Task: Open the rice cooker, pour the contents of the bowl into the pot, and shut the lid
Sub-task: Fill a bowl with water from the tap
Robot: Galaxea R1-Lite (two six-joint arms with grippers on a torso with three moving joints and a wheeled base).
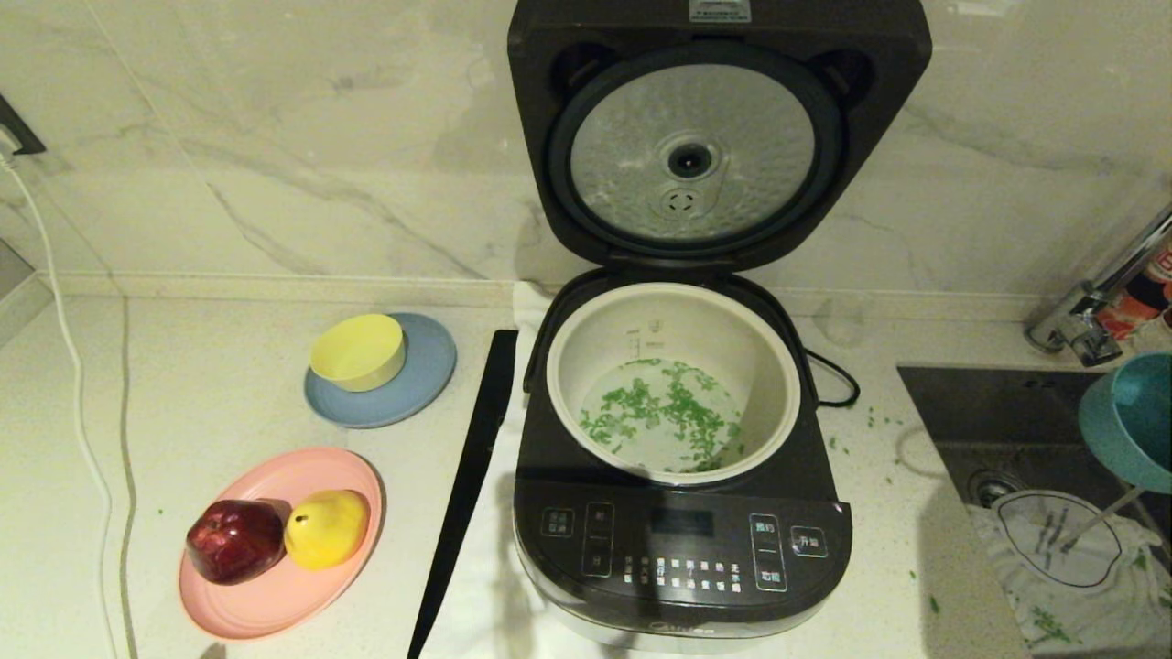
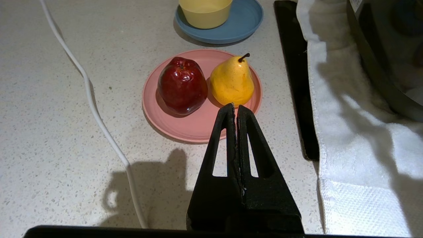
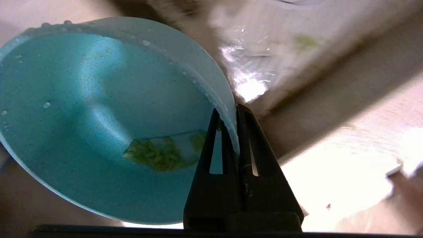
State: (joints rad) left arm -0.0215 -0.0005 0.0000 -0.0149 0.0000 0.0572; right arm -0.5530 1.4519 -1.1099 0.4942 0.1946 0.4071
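Observation:
The dark grey rice cooker (image 1: 682, 549) stands in the middle with its lid (image 1: 719, 128) raised upright, silver disc facing me. Its white pot (image 1: 760, 366) holds water and scattered green contents (image 1: 668, 412). The teal bowl (image 1: 1131, 416) hangs tilted at the far right edge, over the sink. My right gripper (image 3: 231, 110) is shut on the bowl's (image 3: 99, 109) rim, one finger inside and one outside. A small clump of green bits (image 3: 155, 155) and a little water stay inside the bowl. My left gripper (image 2: 235, 105) is shut and empty, low above the counter near the pink plate.
A pink plate (image 1: 275, 595) carries a red apple (image 1: 235, 540) and a yellow pear (image 1: 327, 528). A yellow bowl (image 1: 359, 351) sits on a grey-blue plate (image 1: 426, 384). A black strip (image 1: 472, 467) lies left of the cooker. The sink (image 1: 1016, 430) and a tap (image 1: 1090, 311) are on the right, with a white cable (image 1: 78, 384) far left.

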